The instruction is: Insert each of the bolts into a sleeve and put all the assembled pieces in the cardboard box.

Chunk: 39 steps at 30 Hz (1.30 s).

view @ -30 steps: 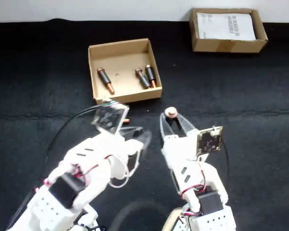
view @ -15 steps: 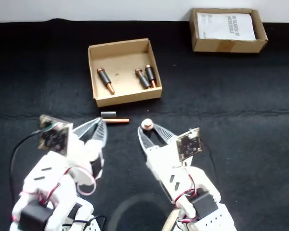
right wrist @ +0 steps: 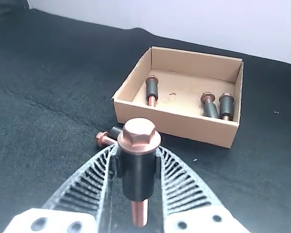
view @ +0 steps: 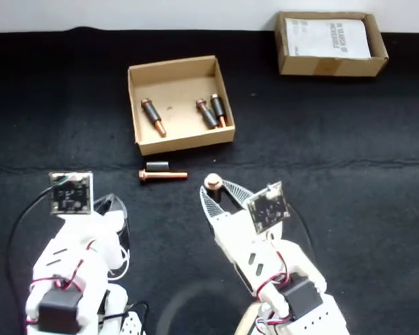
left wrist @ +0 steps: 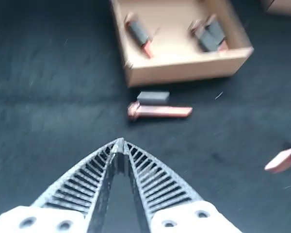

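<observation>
Left gripper [left wrist: 120, 144] pulled back, tips pressed together, empty; bolt [left wrist: 159, 111] and sleeve [left wrist: 153, 97] lie loose just ahead. Right gripper [right wrist: 137, 151] pinches one assembled piece [right wrist: 137, 175]. I count three boxed in the cardboard box [view: 185, 142] beyond; two outstanding, I judge.

A black cloth [view: 377, 139] is lying flat under everything, a white wall [view: 126, 14] is running along its far edge, and a small brown box [view: 328, 67] is sitting far back on the right, holding a white paper [view: 328, 38].
</observation>
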Each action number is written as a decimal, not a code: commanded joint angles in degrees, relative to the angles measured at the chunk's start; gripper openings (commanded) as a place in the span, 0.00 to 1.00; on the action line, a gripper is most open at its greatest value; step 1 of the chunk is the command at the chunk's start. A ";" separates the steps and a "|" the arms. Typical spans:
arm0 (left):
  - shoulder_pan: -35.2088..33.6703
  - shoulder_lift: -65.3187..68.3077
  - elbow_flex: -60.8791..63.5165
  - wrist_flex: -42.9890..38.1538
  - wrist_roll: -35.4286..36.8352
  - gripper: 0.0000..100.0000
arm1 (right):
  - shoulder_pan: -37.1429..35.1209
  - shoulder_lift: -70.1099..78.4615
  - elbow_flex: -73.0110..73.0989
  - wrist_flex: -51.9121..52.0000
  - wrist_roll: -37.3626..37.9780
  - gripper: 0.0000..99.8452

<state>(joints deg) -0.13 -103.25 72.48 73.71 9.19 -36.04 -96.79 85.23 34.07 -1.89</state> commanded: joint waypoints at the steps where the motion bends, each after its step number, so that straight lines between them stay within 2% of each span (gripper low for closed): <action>1: -3.91 -0.66 2.86 0.26 -3.25 0.01 | 0.04 11.47 -11.91 0.13 0.79 0.01; 8: -8.57 -0.66 11.30 -3.25 -3.43 0.01 | 2.86 38.46 -34.07 0.13 0.70 0.01; 16: -12.35 -0.31 24.84 -15.74 -3.25 0.01 | 2.95 63.60 -56.13 0.22 0.70 0.01; 22: -17.80 -0.40 24.66 -17.67 -3.34 0.01 | 2.77 82.33 -75.91 6.46 0.70 0.01; 30: -17.63 -0.40 24.66 -17.41 -3.34 0.01 | 3.56 107.82 -108.44 19.56 0.70 0.01; 39: -17.89 -0.40 24.66 -17.41 -3.34 0.01 | 5.93 134.64 -141.23 26.42 2.90 0.01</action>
<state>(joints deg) -17.27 -103.43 96.04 56.92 6.11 -31.74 32.88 -44.09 59.38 -1.19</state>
